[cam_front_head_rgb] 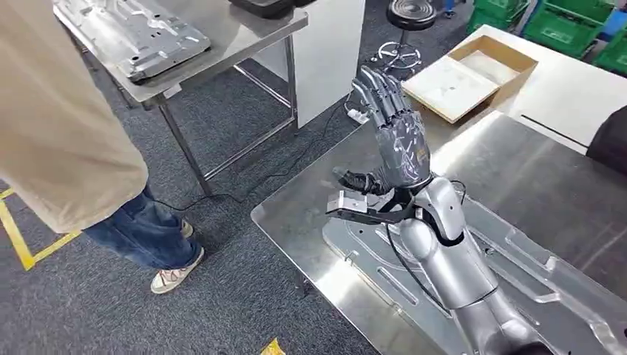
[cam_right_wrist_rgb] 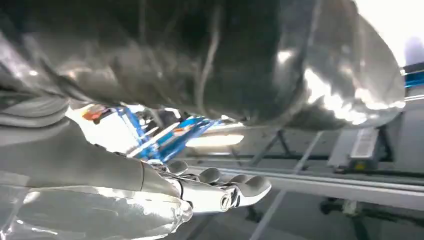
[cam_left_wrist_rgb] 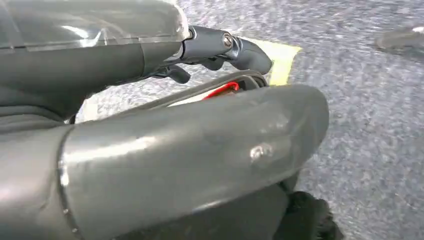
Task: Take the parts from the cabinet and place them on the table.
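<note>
A large stamped metal part point(cam_front_head_rgb: 532, 277) lies flat on the steel table point(cam_front_head_rgb: 296, 214) at the lower right. My right arm rises over it, and my right hand point(cam_front_head_rgb: 395, 137) is lifted above the table's near corner, fingers straight, apart and pointing up, holding nothing. In the right wrist view the same hand point(cam_right_wrist_rgb: 165, 192) stretches toward the ceiling with its fingers point(cam_right_wrist_rgb: 235, 187) extended. A second metal part point(cam_front_head_rgb: 140, 33) rests on another steel table at the upper left. My left hand point(cam_left_wrist_rgb: 190, 150) hangs by the carpet floor; its fingers are mostly hidden.
A person in a beige top, jeans and sneakers point(cam_front_head_rgb: 89, 163) stands close on the left. An open cardboard box point(cam_front_head_rgb: 473, 74) sits on a white table beyond. A stool point(cam_front_head_rgb: 410, 15), green crates point(cam_front_head_rgb: 569, 22) and floor cables point(cam_front_head_rgb: 273, 174) lie behind.
</note>
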